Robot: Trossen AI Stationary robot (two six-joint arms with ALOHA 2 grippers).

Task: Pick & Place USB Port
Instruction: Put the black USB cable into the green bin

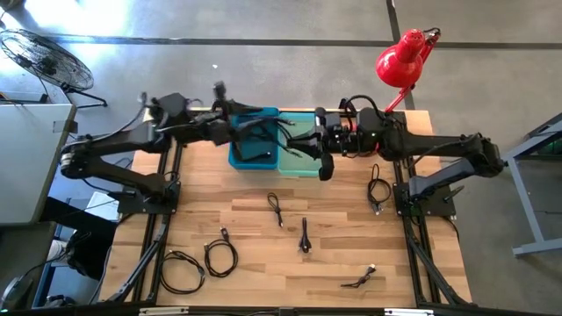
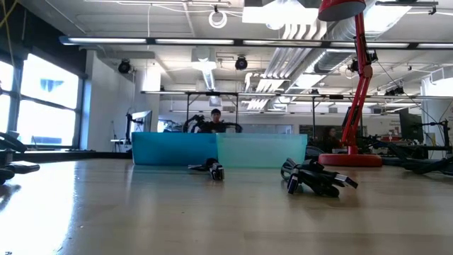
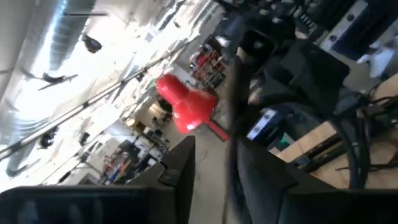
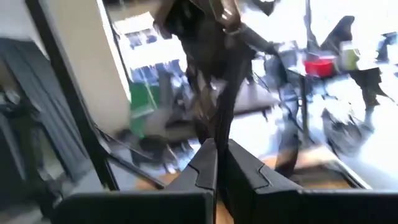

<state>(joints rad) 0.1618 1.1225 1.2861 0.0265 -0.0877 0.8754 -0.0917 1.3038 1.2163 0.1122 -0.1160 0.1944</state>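
USB cables [image 1: 220,257] lie scattered over the near half of the counter [image 1: 255,219], some coiled, some straight. They look light, limp and tangle-prone, so I judge the stiff plug end or a bunched coil the safest hold. The wooden counter looks smooth and flat, in a wide workshop. At its far edge sit the blue bin [image 1: 253,140] and the teal bin [image 1: 301,158], a red lamp [image 1: 401,59] beyond. The left pincer [image 1: 244,127] hangs over the blue bin, fingers parted in its wrist view. The right pincer [image 4: 216,163], over the teal bin, is pressed together on a dark cord.
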